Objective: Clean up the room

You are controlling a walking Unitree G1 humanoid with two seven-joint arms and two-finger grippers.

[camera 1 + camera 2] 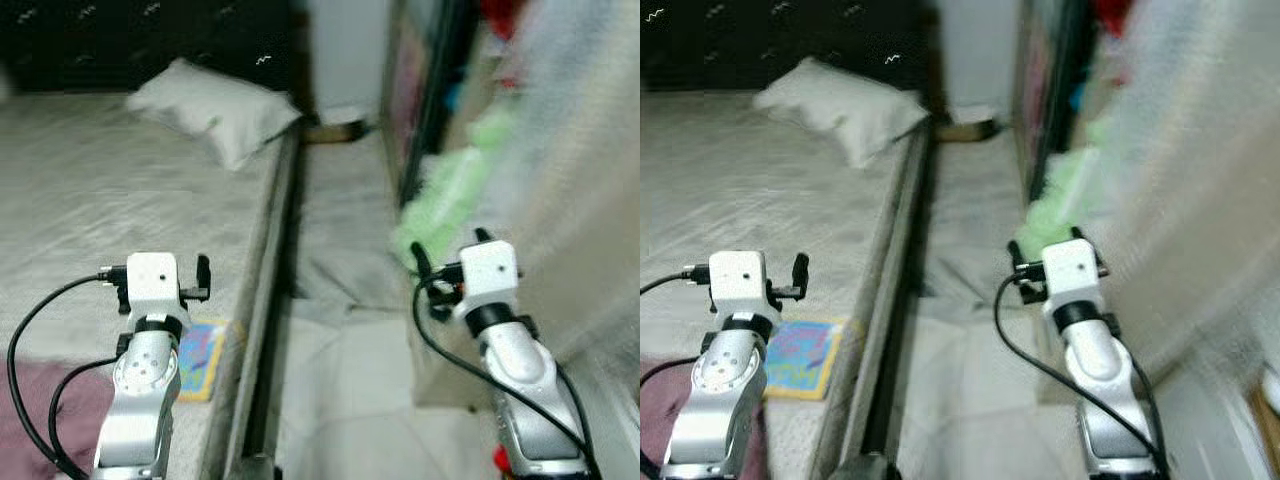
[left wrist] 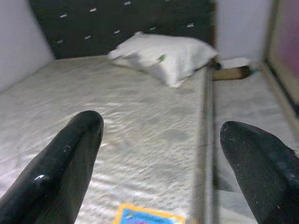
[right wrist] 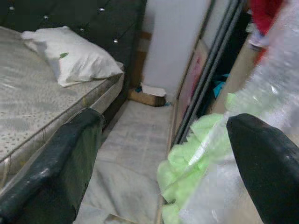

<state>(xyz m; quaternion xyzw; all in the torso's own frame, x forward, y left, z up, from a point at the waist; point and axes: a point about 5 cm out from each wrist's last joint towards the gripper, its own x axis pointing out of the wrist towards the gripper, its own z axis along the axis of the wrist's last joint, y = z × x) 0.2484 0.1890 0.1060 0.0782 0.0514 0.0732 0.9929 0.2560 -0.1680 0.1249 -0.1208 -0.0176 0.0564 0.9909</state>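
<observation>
Right now your clutter lies scattered: a colourful flat picture book (image 1: pixel 203 358) rests at the near edge of the bare grey mattress (image 1: pixel 90 190), beside a maroon cloth (image 1: pixel 40 410). Your left pincer (image 2: pixel 159 158) hovers over the bed, fingers spread wide, holding nothing. Your right pincer (image 3: pixel 173 154) gapes empty above the grey floor (image 1: pixel 340 220), near crumpled green fabric (image 3: pixel 187 163). A white pillow (image 1: pixel 210 108) leans against the dark tufted headboard (image 2: pixel 131 18).

White pillow (image 1: pixel 215 118) askew at the mattress's far corner; colourful flat book (image 1: pixel 203 358) near its edge.
</observation>
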